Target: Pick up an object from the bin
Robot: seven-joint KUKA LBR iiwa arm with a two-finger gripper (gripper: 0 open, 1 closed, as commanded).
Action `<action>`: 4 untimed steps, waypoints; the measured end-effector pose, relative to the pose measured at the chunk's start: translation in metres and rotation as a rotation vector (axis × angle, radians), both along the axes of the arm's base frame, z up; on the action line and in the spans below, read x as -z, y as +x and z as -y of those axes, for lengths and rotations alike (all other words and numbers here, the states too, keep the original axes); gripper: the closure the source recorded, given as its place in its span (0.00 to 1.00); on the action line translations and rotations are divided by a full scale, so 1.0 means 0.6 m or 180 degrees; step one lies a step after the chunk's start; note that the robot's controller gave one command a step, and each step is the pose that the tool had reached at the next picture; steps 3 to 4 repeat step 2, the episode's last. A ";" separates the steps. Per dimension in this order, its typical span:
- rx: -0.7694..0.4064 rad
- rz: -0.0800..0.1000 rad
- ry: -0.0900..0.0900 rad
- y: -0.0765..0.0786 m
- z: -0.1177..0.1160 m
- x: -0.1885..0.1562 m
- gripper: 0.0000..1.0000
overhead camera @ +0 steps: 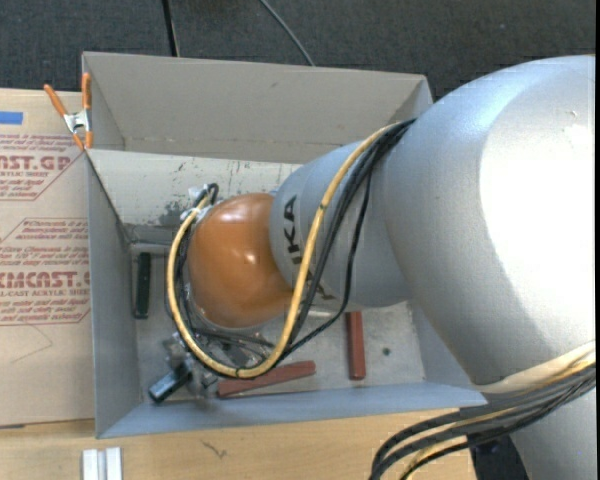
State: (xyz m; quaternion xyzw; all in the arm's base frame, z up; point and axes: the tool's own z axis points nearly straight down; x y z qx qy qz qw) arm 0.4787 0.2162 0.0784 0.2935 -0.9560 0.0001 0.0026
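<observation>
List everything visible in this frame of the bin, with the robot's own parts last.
Grey metal bin: one, grey, middle of view.
Dark bar-shaped stick: one, blackish, on the floor beside the left wall.
Long reddish-brown stick: one, along the near wall.
Short reddish-brown stick: one, right part of the floor, end-on to the near wall.
Small black piece: one, near-left corner; cannot tell whether it is loose or part of the claw.
Silver-grey arm: one, from the right.
Orange dome-shaped cover: one, on the wrist.
Cables: yellow and black, looped round the cover.
Claw: one, under the cover.
</observation>
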 end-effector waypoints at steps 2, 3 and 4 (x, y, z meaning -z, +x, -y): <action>-0.0002 0.0016 0.0012 0.001 -0.002 -0.067 1.00; -0.0002 0.0016 0.0012 0.001 -0.002 -0.067 1.00; -0.0002 0.0016 0.0012 0.001 -0.002 -0.067 1.00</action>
